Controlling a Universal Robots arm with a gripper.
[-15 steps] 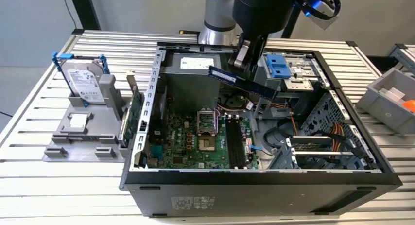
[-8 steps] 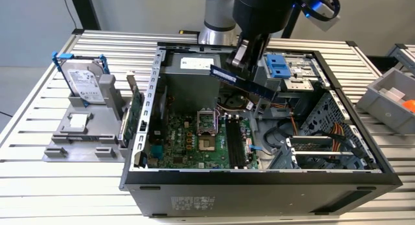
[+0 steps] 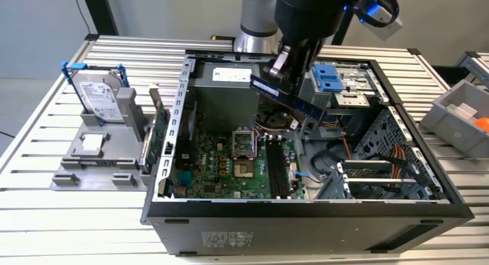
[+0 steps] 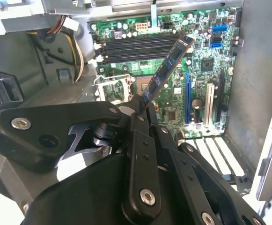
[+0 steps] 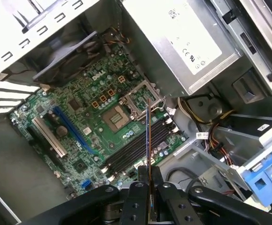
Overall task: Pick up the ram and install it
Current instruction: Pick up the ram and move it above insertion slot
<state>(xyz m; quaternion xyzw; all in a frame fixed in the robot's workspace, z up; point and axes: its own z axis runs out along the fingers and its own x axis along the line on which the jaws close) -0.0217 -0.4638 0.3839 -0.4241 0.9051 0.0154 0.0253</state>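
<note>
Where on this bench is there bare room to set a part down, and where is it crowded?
Bare slatted table lies at the exterior view's lower left, next to the grey holder, and in a strip between the case and the grey bin. Inside the case is crowded: motherboard, cables, and the gripper holding the ram overhead.

Bright, even light, soft shadow inside the computer case (image 3: 306, 228), pale glare on the power supply (image 5: 173, 42).

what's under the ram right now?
The ram, clamped in the gripper, hangs over the motherboard and its empty black memory slots. What lies behind the gripper body is hidden.
</note>
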